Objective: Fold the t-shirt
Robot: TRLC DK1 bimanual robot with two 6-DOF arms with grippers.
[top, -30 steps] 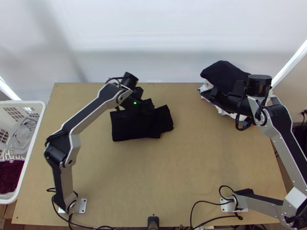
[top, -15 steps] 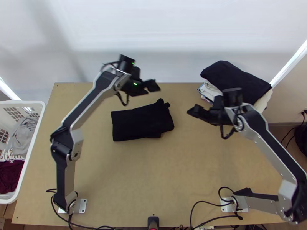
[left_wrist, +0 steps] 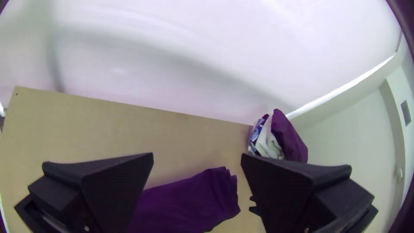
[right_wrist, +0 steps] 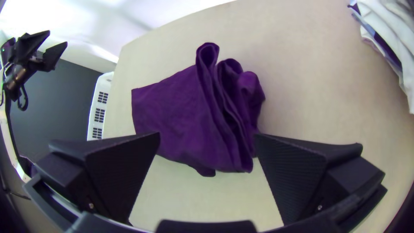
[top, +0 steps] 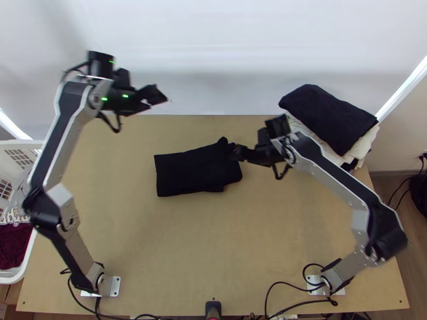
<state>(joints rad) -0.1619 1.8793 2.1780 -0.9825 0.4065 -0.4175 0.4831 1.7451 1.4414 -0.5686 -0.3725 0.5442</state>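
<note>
Top view: left arm [top: 66,128] bent outward at the elbow [top: 50,213], forearm running up the picture. Left gripper [top: 156,101] at upper left, pointing inward, jaws spread wide. Right arm [top: 339,184] also elbow-out, forearm slanting up and inward. Right gripper [top: 234,153] near mid-picture, pointing left; jaws wide apart, wrist view. Grippers well apart.
</note>
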